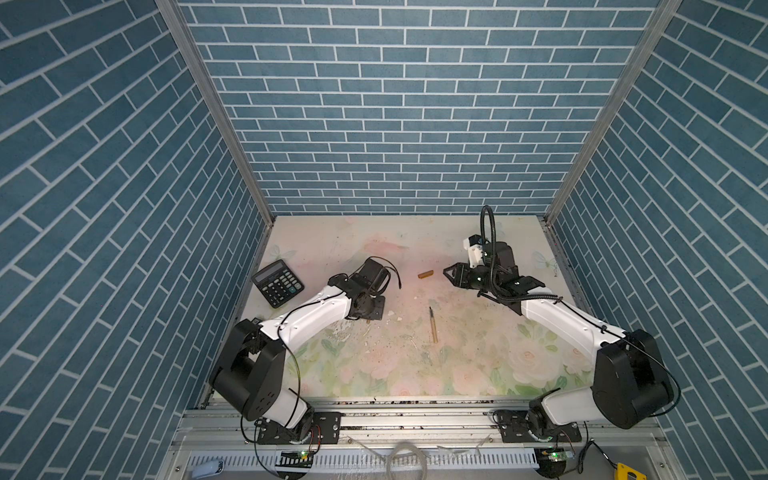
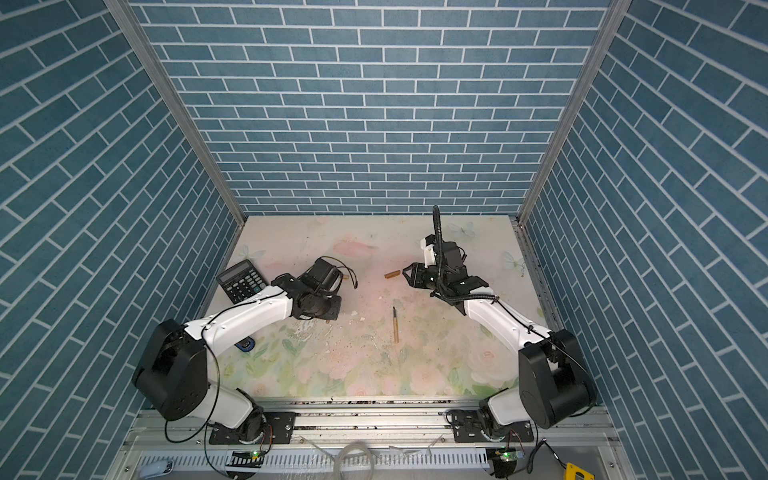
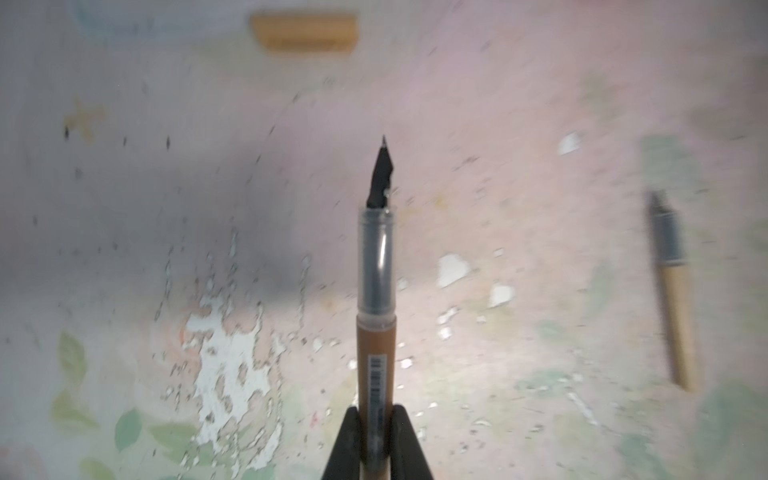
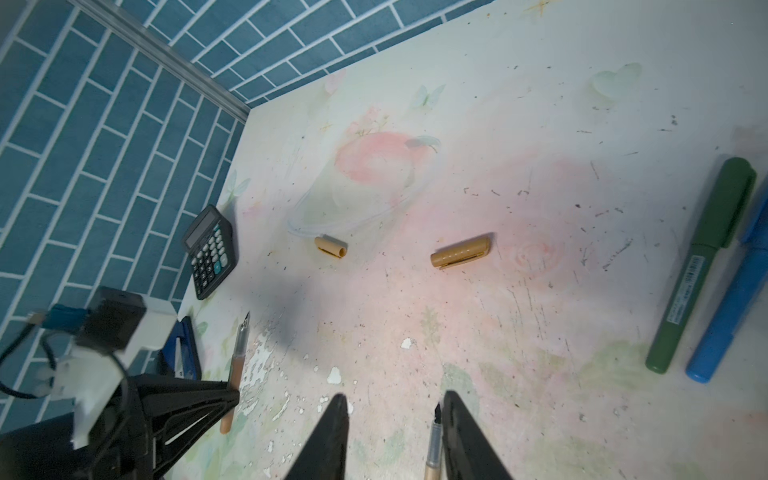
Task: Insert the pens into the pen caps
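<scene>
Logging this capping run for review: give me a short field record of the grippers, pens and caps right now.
left gripper: shut on tan-gold stick pen, dark tip bare
right gripper: open, empty
loose pen: second tan-gold pen, lying flat
loose caps: longer tan-gold cap mid-table; another tan-gold cap nearer the black calculator
capped: green pen, blue pen, side by side

The walls are blue brick with white lines. The bench is pale floral pink and green. Tan pen, black tip; tan cap; green pen; blue pen; black calculator.
</scene>
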Robot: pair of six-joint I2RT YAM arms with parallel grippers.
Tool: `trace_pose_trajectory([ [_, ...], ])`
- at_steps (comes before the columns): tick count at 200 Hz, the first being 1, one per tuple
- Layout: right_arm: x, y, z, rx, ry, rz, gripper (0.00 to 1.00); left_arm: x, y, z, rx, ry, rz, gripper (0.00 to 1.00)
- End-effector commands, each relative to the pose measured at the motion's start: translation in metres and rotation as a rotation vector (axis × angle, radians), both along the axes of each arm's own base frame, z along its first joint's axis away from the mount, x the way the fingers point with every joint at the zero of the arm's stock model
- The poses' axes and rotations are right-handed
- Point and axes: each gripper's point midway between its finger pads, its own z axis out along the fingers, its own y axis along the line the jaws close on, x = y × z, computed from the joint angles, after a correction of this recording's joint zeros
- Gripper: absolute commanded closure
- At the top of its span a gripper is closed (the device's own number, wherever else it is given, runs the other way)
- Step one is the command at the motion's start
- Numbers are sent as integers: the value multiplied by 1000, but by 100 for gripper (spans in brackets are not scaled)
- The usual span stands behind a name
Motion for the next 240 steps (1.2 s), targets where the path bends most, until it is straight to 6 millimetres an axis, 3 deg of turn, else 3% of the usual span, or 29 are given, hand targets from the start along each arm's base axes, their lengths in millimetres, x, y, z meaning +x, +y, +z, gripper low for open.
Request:
trace_pose_trajectory([
  [1,-18,11,31,99,-38,77,57,10,-50,50,-154,-148,-211,100],
  [32,-36,20,65,180,-98,163,53,19,-101,110,-381,-321,-408,100],
  [58,-48,28,91,225,-157,204,50,19,-121,134,-463,-400,-516,100],
  [99,-53,47,109,265,-177,245,49,13,-122,140,-541,-462,-517,100],
  [138,-58,64,107,273,-176,279,50,7,-118,149,-581,-484,-497,100],
  [171,-50,69,103,276,-170,252,51,4,-121,152,-612,-476,-503,100],
  [227,-41,77,114,322,-194,254,62,1,-123,151,-629,-466,-515,100],
  [240,-40,78,115,327,-192,256,68,1,-123,151,-630,-463,-512,100],
])
